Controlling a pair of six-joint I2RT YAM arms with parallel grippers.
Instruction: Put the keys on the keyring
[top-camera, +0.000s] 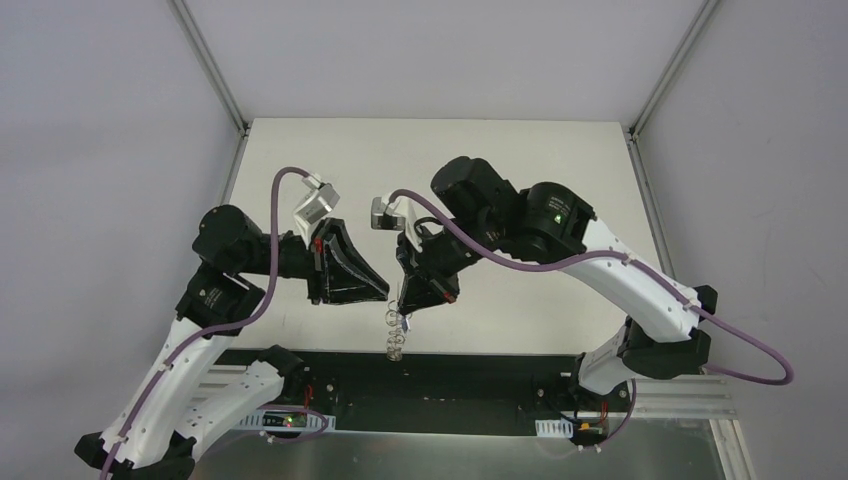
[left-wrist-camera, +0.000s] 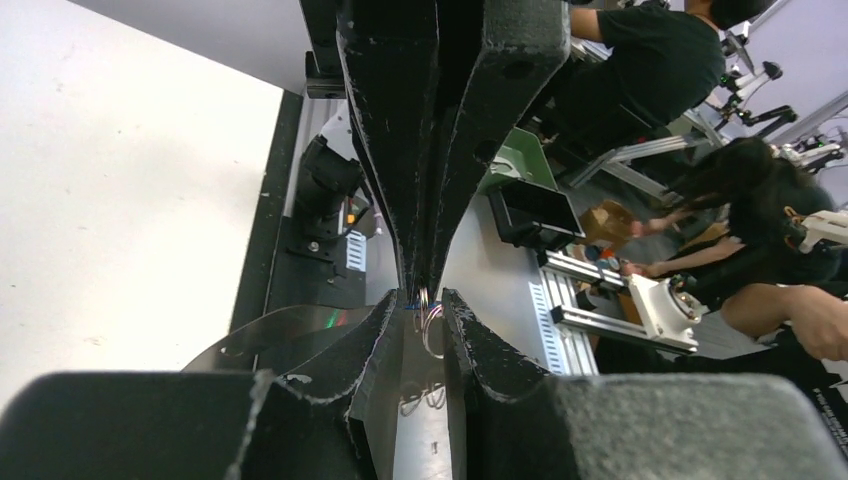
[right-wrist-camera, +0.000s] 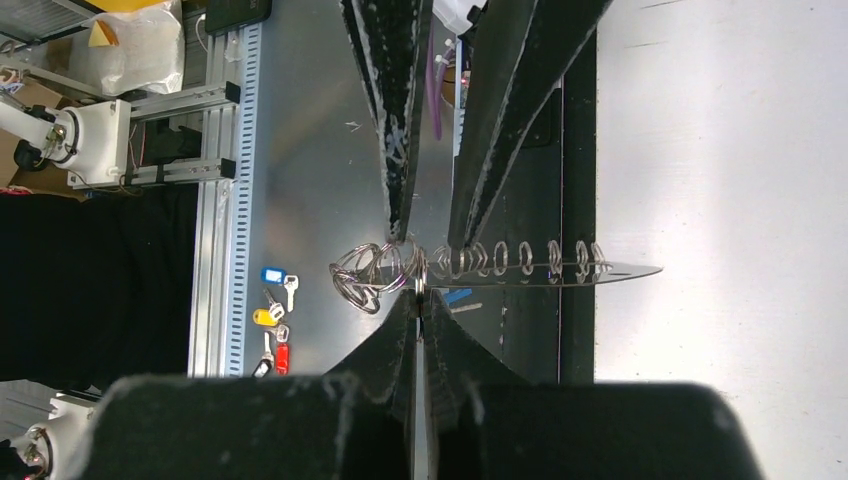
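Observation:
The keyring (top-camera: 396, 342) hangs over the table's near edge, a thin silvery wire ring lined with small loops (right-wrist-camera: 500, 258). My right gripper (top-camera: 405, 308) is shut on its rim from above, and in the right wrist view its pads (right-wrist-camera: 418, 290) are pressed together on the wire. My left gripper (top-camera: 386, 293) reaches in from the left. Its jaws stand a little apart on either side of the ring (left-wrist-camera: 432, 335), open (left-wrist-camera: 422, 298). A tiny bright-blue key (right-wrist-camera: 458, 296) sits against the ring by my right fingertips (top-camera: 405, 321). I cannot tell whether it is threaded on.
Several loose keys with blue (right-wrist-camera: 272, 275), yellow (right-wrist-camera: 263, 317) and red (right-wrist-camera: 282, 355) tags lie on the metal bench below the table's near edge. The black rail (top-camera: 470, 365) runs just under the ring. The white tabletop (top-camera: 520, 160) stretches behind both arms.

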